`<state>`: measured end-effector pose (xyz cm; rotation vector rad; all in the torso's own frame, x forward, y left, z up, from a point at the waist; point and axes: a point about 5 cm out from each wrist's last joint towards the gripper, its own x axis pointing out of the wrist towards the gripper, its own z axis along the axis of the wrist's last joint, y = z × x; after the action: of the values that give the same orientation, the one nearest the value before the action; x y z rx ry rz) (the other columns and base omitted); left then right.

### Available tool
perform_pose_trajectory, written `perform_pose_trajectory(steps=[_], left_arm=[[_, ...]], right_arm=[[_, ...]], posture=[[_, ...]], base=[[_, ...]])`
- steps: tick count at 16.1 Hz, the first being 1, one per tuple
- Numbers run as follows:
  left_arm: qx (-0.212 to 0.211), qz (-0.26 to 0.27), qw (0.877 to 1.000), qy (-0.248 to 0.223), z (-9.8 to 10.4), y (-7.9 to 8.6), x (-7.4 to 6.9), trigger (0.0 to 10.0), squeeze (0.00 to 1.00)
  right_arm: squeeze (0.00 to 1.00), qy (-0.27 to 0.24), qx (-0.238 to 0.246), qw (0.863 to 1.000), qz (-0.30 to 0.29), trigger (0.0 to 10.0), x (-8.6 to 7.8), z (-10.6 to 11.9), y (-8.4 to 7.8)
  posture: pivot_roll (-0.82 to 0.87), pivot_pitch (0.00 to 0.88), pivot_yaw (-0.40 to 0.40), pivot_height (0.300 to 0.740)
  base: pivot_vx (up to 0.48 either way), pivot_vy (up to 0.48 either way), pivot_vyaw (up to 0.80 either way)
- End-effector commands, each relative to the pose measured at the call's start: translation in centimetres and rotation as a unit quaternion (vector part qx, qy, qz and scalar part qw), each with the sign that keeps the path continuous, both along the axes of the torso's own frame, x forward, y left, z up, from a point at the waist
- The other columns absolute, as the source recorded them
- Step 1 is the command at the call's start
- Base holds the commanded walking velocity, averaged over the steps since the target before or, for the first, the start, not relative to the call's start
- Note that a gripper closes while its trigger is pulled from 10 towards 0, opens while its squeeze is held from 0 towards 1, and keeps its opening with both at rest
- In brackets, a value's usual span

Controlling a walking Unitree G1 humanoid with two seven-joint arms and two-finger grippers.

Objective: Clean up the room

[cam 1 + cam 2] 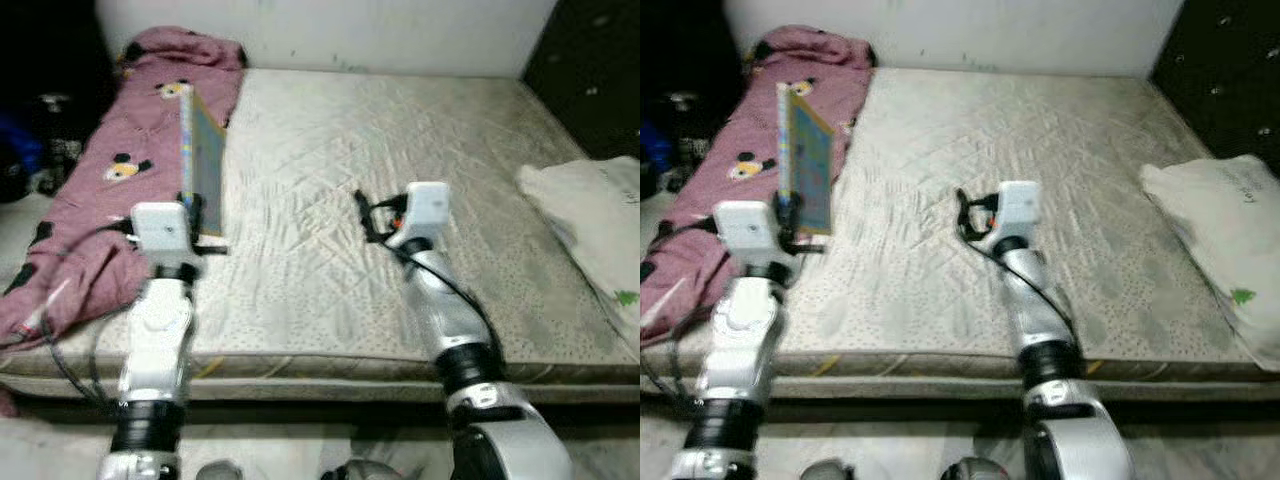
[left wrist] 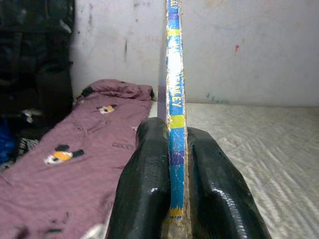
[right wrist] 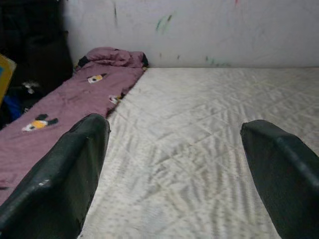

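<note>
A thin book point(image 1: 203, 165) with a blue and yellow spine point(image 2: 175, 99) stands upright on edge above the bed's left side. My left gripper point(image 1: 203, 215) is shut on its lower end, and the two black fingers point(image 2: 149, 184) press on both faces. My right gripper point(image 1: 366, 218) hovers open over the middle of the white mattress point(image 1: 400, 150), its fingers point(image 3: 65, 169) spread wide with nothing between them.
A pink blanket point(image 1: 110, 170) with cartoon prints lies along the bed's left side. A white pillow point(image 1: 600, 225) sits at the right edge. Dark clutter point(image 1: 40, 130) fills the far left, a dark headboard point(image 1: 590, 60) the far right, and a white wall point(image 3: 199, 30) stands behind.
</note>
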<state>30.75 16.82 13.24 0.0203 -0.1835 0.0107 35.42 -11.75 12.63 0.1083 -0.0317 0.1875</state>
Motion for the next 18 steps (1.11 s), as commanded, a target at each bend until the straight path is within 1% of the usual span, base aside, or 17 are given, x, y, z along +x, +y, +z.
perform_pose_trajectory(steps=[1,11,14,15,18], left_arm=[[0.003,-0.006,1.0,-0.03,1.36,-0.15,0.29,10.0,0.0],[0.006,-0.004,0.999,-0.035,1.44,-0.16,0.32,10.0,0.0],[-0.013,0.006,0.999,-0.041,1.41,-0.18,0.3,10.0,0.0],[-0.008,0.002,0.999,-0.037,1.32,-0.12,0.32,10.0,0.0],[-0.014,-0.006,0.999,-0.037,1.27,-0.01,0.18,10.0,0.0]], right_arm=[[0.0,-0.002,0.002,1.0,-0.001,10.0,0.16,0.26,0.16],[0.0,-0.003,-0.005,1.0,0.003,10.0,0.16,0.2,0.19],[0.0,-0.003,-0.005,1.0,0.003,10.0,0.17,0.2,0.2],[0.0,-0.003,-0.006,1.0,0.003,10.0,0.17,0.19,0.22],[0.0,-0.003,-0.006,1.0,0.002,10.0,0.17,0.18,0.19]], posture=[[-0.07,0.0,-0.04,0.74],[-0.07,0.0,-0.045,0.74],[-0.07,0.0,-0.045,0.74],[-0.07,0.0,-0.045,0.74],[-0.07,0.0,-0.046,0.74]], base=[[0.0,-0.386,0.0],[0.0,-0.382,0.0],[0.0,0.0,0.0],[0.0,0.0,0.0],[0.0,0.0,0.0]])
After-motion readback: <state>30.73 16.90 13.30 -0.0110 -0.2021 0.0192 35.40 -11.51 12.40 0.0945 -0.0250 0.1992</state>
